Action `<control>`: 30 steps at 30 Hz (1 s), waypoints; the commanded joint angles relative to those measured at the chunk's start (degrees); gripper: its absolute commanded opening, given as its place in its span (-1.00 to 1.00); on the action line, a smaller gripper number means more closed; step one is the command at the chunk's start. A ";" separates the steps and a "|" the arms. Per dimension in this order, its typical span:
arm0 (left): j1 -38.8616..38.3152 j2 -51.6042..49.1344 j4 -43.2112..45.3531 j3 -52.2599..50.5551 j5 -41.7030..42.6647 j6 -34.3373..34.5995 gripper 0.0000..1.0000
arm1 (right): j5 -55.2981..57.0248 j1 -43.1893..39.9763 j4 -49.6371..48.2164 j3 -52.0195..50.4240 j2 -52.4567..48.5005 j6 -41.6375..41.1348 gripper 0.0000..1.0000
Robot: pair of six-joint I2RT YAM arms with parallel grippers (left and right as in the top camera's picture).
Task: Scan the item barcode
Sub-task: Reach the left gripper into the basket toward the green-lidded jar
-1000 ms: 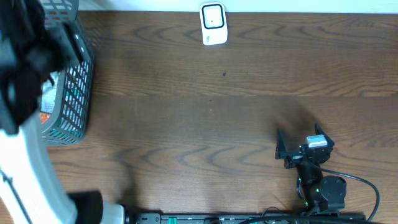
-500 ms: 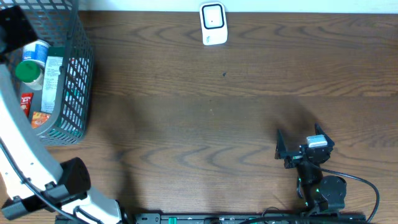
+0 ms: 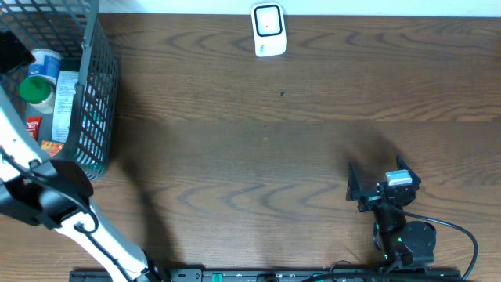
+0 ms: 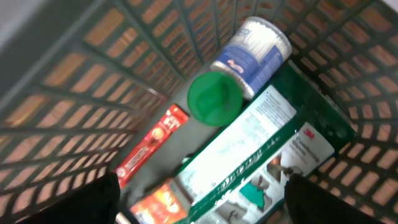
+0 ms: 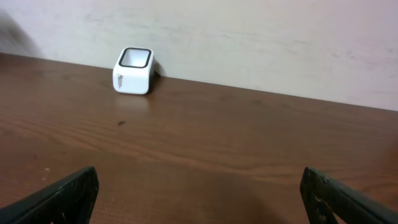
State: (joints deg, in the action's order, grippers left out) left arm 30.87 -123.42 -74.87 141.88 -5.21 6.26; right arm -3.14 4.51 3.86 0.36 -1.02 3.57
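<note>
A dark green wire basket (image 3: 98, 117) stands at the table's far left. In it lie a blue-and-white canister (image 4: 255, 46), a white jar with a green lid (image 4: 214, 98), a white-and-green package (image 4: 249, 149), a red tube (image 4: 152, 144) and an orange packet (image 4: 155, 205). No barcode is legible. My left gripper (image 4: 205, 199) hangs open above these items and touches none of them. The white scanner (image 3: 268, 30) stands at the table's far edge, also seen from the right wrist (image 5: 133, 70). My right gripper (image 3: 380, 176) rests open and empty near the front right.
The left arm's black elbow (image 3: 51, 192) hangs just in front of the basket, its white link running up along the left edge. A pale wall rises behind the scanner. Bare brown wood lies between the basket, the scanner and the right gripper.
The left arm has moved left and lower over the basket: its elbow moved toward the back and left, and the items inside now show from above. The right arm has not moved.
</note>
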 commanded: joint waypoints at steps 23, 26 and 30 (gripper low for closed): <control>0.46 -16.90 16.09 -0.31 0.48 1.53 0.72 | 0.09 -0.46 0.22 -0.04 0.24 -0.28 0.98; 0.46 -17.88 15.80 -0.31 0.48 1.53 0.71 | 0.09 -0.46 0.22 -0.04 0.24 -0.28 0.98; 0.72 -18.38 15.87 -1.77 0.46 1.53 0.71 | 0.09 -0.46 0.22 -0.04 0.24 -0.28 0.98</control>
State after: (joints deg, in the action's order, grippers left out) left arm 31.03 -139.94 -58.87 141.53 -4.64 7.51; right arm -3.14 4.51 3.86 0.36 -1.02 3.57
